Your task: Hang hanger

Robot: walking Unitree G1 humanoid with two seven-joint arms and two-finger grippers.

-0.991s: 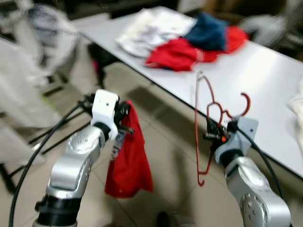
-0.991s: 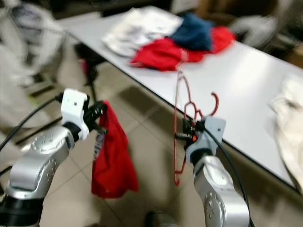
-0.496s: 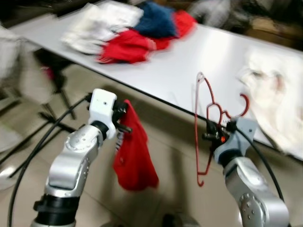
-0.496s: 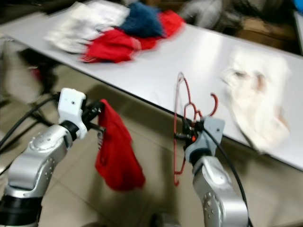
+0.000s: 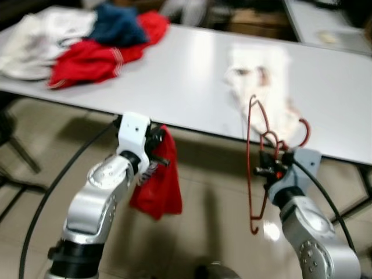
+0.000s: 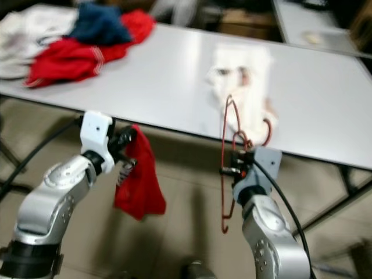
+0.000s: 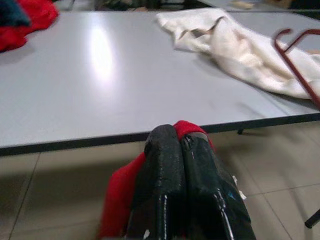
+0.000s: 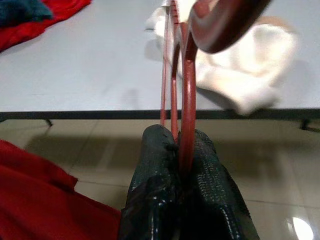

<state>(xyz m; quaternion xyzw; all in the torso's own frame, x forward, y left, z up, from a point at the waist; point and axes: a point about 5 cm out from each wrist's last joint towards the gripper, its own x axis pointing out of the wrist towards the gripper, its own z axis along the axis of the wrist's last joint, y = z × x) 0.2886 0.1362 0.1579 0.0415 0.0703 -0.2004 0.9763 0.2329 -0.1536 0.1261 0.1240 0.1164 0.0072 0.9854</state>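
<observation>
My right gripper (image 5: 268,171) is shut on a red wire hanger (image 5: 253,157), held upright in front of the white table's (image 5: 186,75) near edge; its hook (image 5: 301,132) curls to the right. In the right wrist view the hanger (image 8: 181,75) rises from between the fingers (image 8: 155,165). My left gripper (image 5: 158,152) is shut on a red garment (image 5: 160,186) that hangs down over the tiled floor. The left wrist view shows the pressed-together fingers (image 7: 165,165) with red cloth (image 7: 120,195) beneath them.
A cream garment (image 5: 261,93) lies on the table just beyond the hanger. A heap of red, blue and white clothes (image 5: 87,40) sits at the table's far left. A table leg (image 5: 354,203) stands at right. A black cable (image 5: 52,192) trails from my left arm.
The camera has swung right: the clothes heap slid to the left and the cream garment now lies behind the hanger. Both grippers keep their hold, and the red garment swings slightly.
</observation>
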